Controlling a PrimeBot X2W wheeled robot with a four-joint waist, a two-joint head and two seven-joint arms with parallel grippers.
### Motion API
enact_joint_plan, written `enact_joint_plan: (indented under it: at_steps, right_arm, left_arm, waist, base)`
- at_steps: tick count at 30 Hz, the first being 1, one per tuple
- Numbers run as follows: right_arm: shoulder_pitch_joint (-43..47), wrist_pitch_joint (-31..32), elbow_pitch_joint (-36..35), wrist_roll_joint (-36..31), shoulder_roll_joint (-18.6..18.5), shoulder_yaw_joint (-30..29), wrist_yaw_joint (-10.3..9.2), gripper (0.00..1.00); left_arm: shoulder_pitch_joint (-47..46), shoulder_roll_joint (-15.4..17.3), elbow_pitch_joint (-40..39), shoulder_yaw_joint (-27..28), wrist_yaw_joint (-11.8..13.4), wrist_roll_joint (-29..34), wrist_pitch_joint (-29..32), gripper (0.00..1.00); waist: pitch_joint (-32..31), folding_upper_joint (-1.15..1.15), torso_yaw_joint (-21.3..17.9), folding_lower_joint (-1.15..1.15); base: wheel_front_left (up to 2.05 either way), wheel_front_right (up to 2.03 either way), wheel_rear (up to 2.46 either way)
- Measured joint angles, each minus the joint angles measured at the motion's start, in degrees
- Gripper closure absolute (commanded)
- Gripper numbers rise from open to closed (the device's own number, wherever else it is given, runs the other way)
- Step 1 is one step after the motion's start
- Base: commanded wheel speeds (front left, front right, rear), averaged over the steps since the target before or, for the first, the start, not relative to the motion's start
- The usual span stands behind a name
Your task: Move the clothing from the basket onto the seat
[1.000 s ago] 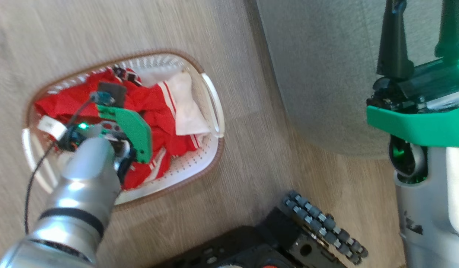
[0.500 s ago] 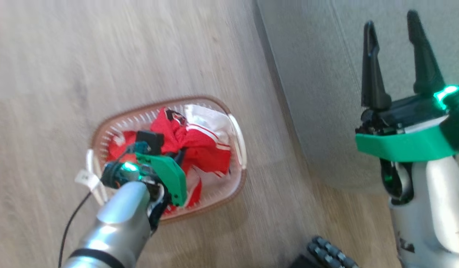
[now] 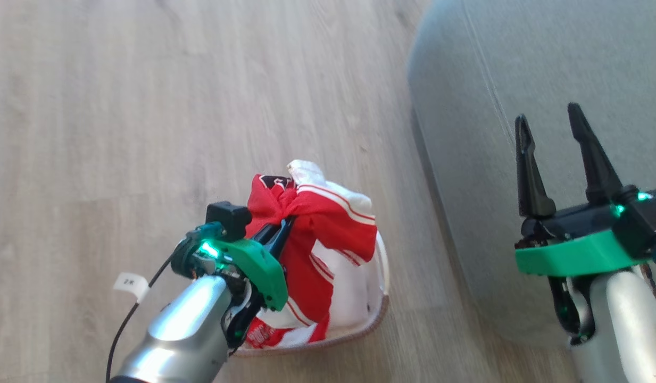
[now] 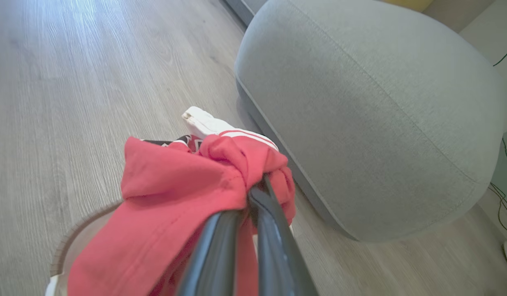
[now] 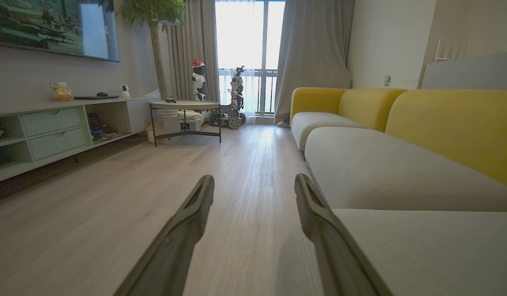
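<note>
A bundle of red clothing (image 3: 328, 229) with white stripes hangs bunched above the basket (image 3: 378, 314), pinched in my shut left gripper (image 3: 285, 226). In the left wrist view the two fingers (image 4: 274, 222) close on a knot of the clothing (image 4: 175, 193), and the basket's brown rim (image 4: 72, 238) shows below it. More red and white fabric (image 3: 285, 332) still lies in the basket. The grey-green seat (image 3: 519, 80) stands to the right; in the left wrist view the seat (image 4: 372, 111) is just past the bundle. My right gripper (image 3: 551, 127) hovers open over the seat's edge, holding nothing.
Pale wood floor (image 3: 147, 96) lies all around the basket. In the right wrist view a long sofa with yellow backrests (image 5: 450, 123) runs along the right, a low TV cabinet (image 5: 52, 127) lines the left wall, and a round side table (image 5: 185, 107) stands far off.
My left gripper has risen out of the basket with the red clothing gathered in it. The head camera has swung too, so the whole picture shifted.
</note>
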Motion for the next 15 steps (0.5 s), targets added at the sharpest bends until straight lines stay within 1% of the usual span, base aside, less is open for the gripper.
enact_joint_plan:
  at_steps: [3,7,9,11,15]
  right_arm:
    - [0.92,0.00,0.49,0.42,-0.14,0.11,0.00,0.00]
    - [1.77,0.00,1.25,0.62,-0.14,0.78,0.00,0.00]
    - [2.92,0.00,1.67,1.04,-0.14,1.33,0.00,0.00]
    - [3.59,0.00,1.91,1.26,-0.13,1.65,0.00,0.00]
    - [5.61,0.00,2.70,1.46,-0.12,2.99,0.00,0.00]
  left_arm:
    - [0.31,0.86,-3.23,0.41,0.02,0.13,-0.41,1.00]
    - [0.48,1.44,-8.68,2.44,0.33,0.15,-0.41,1.00]
    - [0.48,1.67,-11.77,3.14,1.23,0.15,-0.41,1.00]
    - [0.48,1.87,-13.21,3.56,1.60,0.08,-0.40,1.00]
    - [0.47,3.39,-18.95,4.22,3.21,-0.86,1.27,1.00]
  waist:
    - [-2.32,0.00,1.64,0.00]
    - [-5.21,0.00,3.25,0.00]
    - [-6.56,0.00,3.87,0.00]
    - [-7.24,0.00,4.15,0.00]
    - [-9.61,0.00,4.97,0.00]
  base:
    - [0.00,0.00,0.00]
    - [0.00,0.00,0.00]
    - [0.00,0.00,0.00]
    - [0.00,0.00,0.00]
    - [0.00,0.00,0.00]
